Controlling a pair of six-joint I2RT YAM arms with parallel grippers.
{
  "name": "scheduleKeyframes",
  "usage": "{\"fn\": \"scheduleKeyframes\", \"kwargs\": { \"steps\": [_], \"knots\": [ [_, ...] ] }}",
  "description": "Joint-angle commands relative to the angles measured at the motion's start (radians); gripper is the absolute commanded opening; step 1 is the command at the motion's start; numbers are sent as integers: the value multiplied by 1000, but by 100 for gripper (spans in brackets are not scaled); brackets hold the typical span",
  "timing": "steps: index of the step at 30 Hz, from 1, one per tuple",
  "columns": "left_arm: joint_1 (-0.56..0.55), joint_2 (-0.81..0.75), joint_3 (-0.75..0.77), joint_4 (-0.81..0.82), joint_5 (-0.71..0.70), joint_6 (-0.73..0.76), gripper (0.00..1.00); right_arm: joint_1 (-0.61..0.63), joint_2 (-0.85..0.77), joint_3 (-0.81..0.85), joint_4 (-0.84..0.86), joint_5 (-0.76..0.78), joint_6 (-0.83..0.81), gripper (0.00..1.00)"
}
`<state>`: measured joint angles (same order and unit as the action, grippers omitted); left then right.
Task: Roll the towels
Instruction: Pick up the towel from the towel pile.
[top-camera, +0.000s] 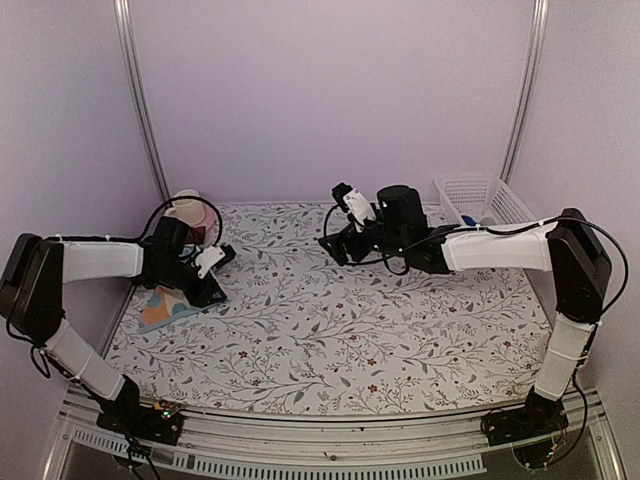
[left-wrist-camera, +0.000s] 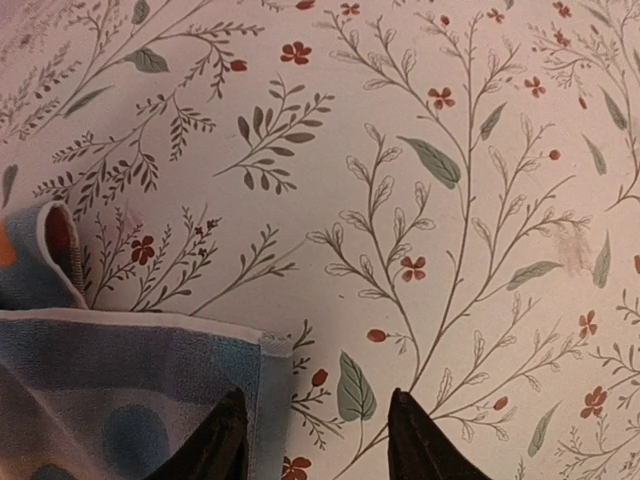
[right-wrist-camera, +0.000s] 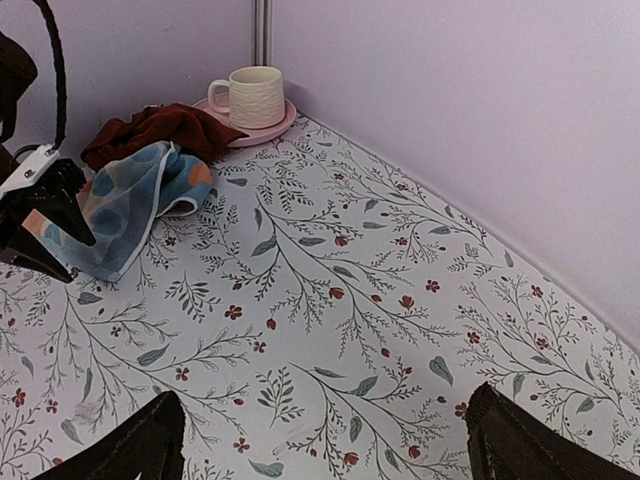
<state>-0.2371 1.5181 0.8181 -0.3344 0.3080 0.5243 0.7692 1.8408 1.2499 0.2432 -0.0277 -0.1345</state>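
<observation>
The light-blue towel (top-camera: 162, 306) with teal and pinkish patches lies crumpled at the table's far left; it also shows in the right wrist view (right-wrist-camera: 130, 200). My left gripper (top-camera: 208, 272) is open and low at the towel's right edge. In the left wrist view (left-wrist-camera: 315, 440) one fingertip (left-wrist-camera: 215, 445) is over the towel's corner (left-wrist-camera: 110, 385), the other over the bare covering. The dark maroon towel (right-wrist-camera: 150, 130) lies bunched behind the blue one, next to the cup. My right gripper (top-camera: 335, 245) is open and empty above the table's middle back, its jaws (right-wrist-camera: 330, 450) spread wide.
A cream cup (right-wrist-camera: 255, 95) stands on a pink saucer (right-wrist-camera: 275, 125) in the back left corner, also in the top view (top-camera: 185, 207). A white plastic basket (top-camera: 482, 198) stands at the back right. The floral covering (top-camera: 330, 340) spans the table. Purple walls close the back and sides.
</observation>
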Motion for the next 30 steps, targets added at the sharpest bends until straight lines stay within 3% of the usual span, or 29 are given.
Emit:
{"fn": "scheduleKeyframes", "kwargs": {
  "steps": [1,14,20,27,30],
  "knots": [
    [-31,45,-11,59,-80,-26,49,-22,-34,-18,32,19,20,99],
    [-61,181,-10,141,-198,-41,45,-31,-33,-33,39,11,24,99],
    [-61,222,19,129,-209,-67,31,-31,-30,-32,39,11,24,99],
    [-61,245,48,84,-228,-96,1,-31,-39,-33,39,17,23,99],
    [-60,233,36,76,-227,-93,0,-31,-36,-33,39,20,23,99]
  ]
}}
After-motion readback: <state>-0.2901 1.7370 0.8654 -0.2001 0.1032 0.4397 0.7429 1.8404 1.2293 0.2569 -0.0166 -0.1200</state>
